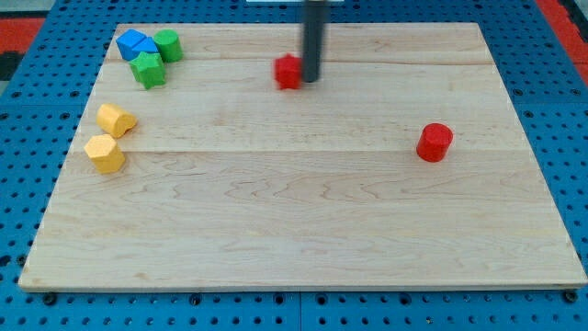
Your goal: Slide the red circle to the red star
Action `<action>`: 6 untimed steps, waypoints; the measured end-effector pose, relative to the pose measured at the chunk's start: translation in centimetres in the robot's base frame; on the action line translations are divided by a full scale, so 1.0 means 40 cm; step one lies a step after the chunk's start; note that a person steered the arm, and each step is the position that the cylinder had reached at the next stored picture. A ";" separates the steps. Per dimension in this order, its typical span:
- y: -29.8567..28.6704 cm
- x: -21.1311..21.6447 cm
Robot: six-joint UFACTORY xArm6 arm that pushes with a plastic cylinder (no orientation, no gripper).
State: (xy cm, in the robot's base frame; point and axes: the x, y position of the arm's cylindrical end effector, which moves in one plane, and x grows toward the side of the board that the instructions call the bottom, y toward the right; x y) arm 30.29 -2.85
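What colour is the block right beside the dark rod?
Red, touching my tip on the view's left; the one camera view shows it.

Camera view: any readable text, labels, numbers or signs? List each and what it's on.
None: no word, label, number or sign can be read in this view.
The wooden board shows only grain.
The red circle, red star, green blocks, blue block and yellow blocks are unmarked.
The dark rod, my tip beside the red star, is plain.

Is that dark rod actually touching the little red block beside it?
Cannot tell. In the camera view my tip sits right against the red star on its right side, with no visible gap, but contact isn't plain.
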 end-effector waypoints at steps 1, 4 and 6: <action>-0.163 -0.019; 0.534 0.127; 0.574 0.336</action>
State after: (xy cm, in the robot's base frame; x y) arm 43.74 20.12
